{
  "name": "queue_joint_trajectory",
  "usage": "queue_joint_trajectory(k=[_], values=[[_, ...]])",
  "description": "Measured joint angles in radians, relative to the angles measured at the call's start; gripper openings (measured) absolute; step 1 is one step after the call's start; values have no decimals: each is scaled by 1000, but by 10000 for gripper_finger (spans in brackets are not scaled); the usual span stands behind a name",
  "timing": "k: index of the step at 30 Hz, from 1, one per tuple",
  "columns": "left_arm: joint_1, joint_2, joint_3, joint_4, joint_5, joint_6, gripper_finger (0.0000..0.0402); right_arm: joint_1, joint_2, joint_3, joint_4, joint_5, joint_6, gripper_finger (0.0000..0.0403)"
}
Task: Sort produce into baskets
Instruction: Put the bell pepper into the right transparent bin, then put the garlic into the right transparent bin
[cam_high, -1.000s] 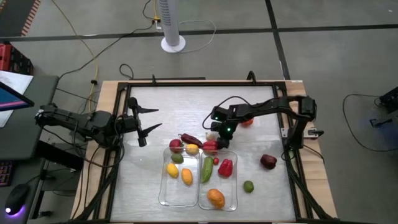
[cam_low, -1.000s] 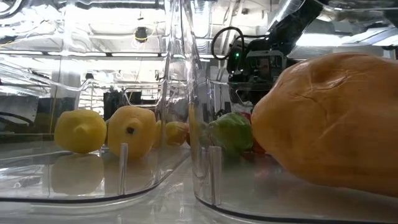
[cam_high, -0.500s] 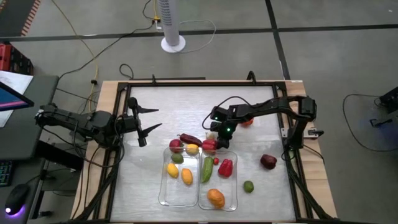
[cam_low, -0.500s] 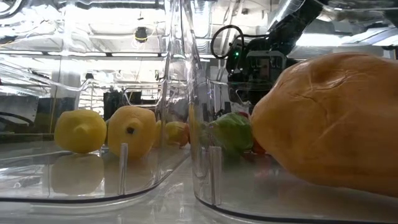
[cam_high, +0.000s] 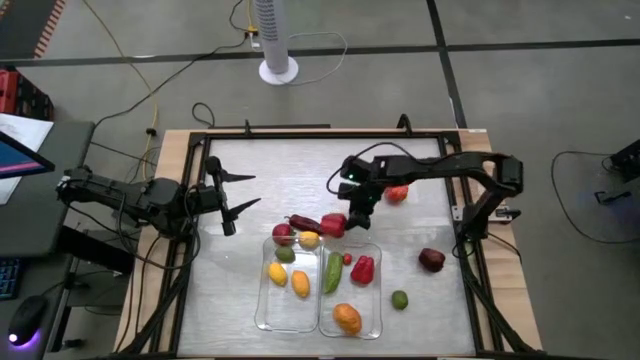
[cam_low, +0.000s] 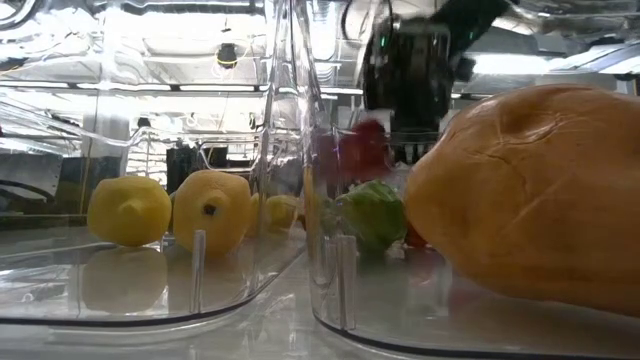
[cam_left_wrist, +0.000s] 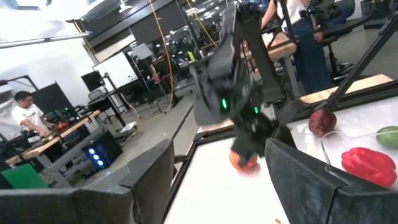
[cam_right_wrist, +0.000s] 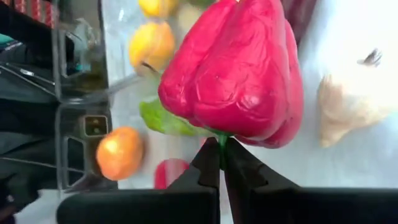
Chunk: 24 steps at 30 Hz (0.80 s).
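Observation:
My right gripper (cam_high: 350, 213) is shut on a red bell pepper (cam_right_wrist: 239, 74), which hangs over the far end of the two clear baskets (cam_high: 262, 300) (cam_high: 378, 300). The low view shows the pepper (cam_low: 360, 150) as a red blur above the green produce in the right basket. My left gripper (cam_high: 245, 193) waits open and level at the table's left edge, holding nothing. Yellow fruits lie in the left basket. A green vegetable (cam_high: 332, 272), a second red pepper (cam_high: 362, 268) and an orange fruit (cam_high: 347, 318) lie in the right one. My right gripper pinches the pepper's thin green stem (cam_right_wrist: 219, 140) between its two fingertips. It comes slanting down from the table's right and far side. The pepper hangs off the fingertips, lifted clear of the table and the other produce.
A dark red chili (cam_high: 303, 222), a red fruit (cam_high: 283, 234) and a yellow one (cam_high: 310, 239) lie at the baskets' far rim. A tomato (cam_high: 397, 194), a maroon piece (cam_high: 431, 260) and a green one (cam_high: 399, 299) lie on the right. A pale bulb (cam_right_wrist: 348, 106) lies beside the pepper.
My right gripper has risen and drawn a little toward the far edge, taking the red pepper with it. The pepper, which lay at the right basket's far rim, now hangs clear above it.

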Motion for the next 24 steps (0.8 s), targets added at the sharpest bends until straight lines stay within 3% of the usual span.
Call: queue_joint_trajectory(k=[5, 10, 18, 24], values=[[0, 0, 0, -4, -4, 0, 240, 40, -116, 45, -45, 43, 0, 33], [0, 0, 0, -4, -4, -1, 240, 154, -205, 38, -54, 47, 1, 36], [0, 0, 0, 0, -4, -10, 240, 375, -202, 37, -85, 184, 110, 111], [0, 0, 0, 3, -3, -27, 240, 379, -202, 36, -220, 296, 164, 173]])
